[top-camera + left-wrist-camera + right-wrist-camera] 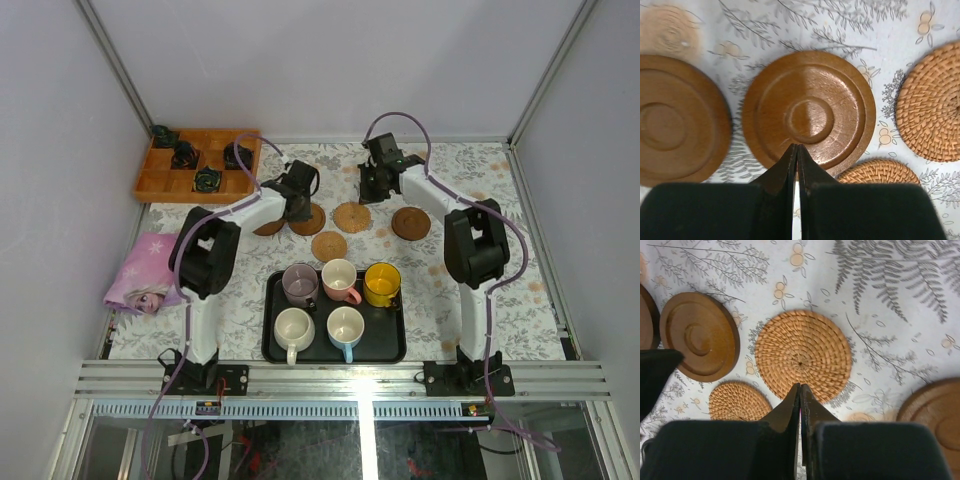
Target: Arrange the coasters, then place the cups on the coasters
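Left hand [796,146] closed, empty, over ringed wooden coaster [810,107], right hand [800,385] likewise over woven coaster [802,352]

You've got brown ringed coasters [810,112], tan woven coasters [802,354], white fern-print cloth [890,315], black tray [385,335]; cups [340,280] mauve, pink, yellow, cream, blue.

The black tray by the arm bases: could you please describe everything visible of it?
The black tray is rectangular with rounded corners and a low rim, plastic-looking, lying flat on the floral tablecloth between the left arm base and right arm base. It carries five upright mugs: mauve, pink and yellow in the far row, cream-white and light blue nearer.
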Available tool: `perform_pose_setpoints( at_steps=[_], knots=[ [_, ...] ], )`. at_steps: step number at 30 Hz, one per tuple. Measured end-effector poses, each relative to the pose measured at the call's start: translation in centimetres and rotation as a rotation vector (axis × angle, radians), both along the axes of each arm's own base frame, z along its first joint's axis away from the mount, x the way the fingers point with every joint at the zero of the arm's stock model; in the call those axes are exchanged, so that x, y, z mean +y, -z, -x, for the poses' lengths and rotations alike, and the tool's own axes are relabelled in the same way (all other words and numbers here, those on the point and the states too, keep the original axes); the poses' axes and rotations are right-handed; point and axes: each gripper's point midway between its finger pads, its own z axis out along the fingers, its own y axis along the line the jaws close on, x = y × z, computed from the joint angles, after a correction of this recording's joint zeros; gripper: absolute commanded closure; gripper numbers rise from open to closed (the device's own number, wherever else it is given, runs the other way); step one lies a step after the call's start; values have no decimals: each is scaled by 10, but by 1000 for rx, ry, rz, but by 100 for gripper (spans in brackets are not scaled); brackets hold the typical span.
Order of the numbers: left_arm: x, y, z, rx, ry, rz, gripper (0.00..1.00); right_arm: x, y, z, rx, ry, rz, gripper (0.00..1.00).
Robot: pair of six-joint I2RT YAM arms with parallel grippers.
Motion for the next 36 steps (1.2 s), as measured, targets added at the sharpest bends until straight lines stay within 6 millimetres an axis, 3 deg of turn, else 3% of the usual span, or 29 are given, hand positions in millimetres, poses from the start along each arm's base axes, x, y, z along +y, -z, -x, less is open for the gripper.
perform_pose_setpoints(
  at_steps=[4, 15, 25, 36],
  knots=[
    [-13, 23, 4, 46, 36, 0, 100, 12, 4, -6, 2, -30, -14, 100],
    [-26, 30, -22, 42, 33, 27, 100, 21, 37, -3, 70, -66, -26, 100],
    [-51, 30, -34, 55, 98, 107, 100, 14, 62, 7, 128, -50, 16, 100],
    [-53, 30, -33, 54, 106, 107, 100, -6, 62, 8, 108, 18, 108, 100]
  ],
)
